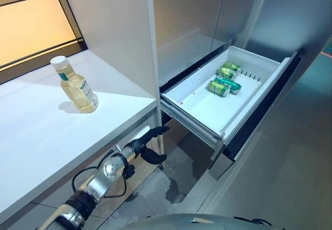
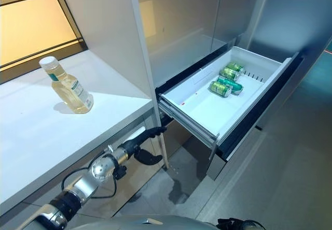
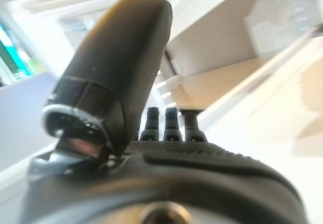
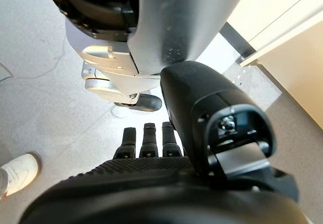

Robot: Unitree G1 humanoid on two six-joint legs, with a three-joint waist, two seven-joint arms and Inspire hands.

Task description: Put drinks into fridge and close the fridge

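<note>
A clear bottle of pale yellow drink with a white cap stands upright on the white counter. To its right the fridge's white drawer is pulled out, and several green cans lie at its far end. My left hand hangs below the counter's edge, just left of the drawer's front corner, open with straight fingers and holding nothing. My right hand shows only in the right wrist view, open and empty, pointing down at the floor.
A tall white panel separates the counter from the fridge's inside. The drawer's dark front juts out over the grey floor. A person's white shoe shows on the floor in the right wrist view.
</note>
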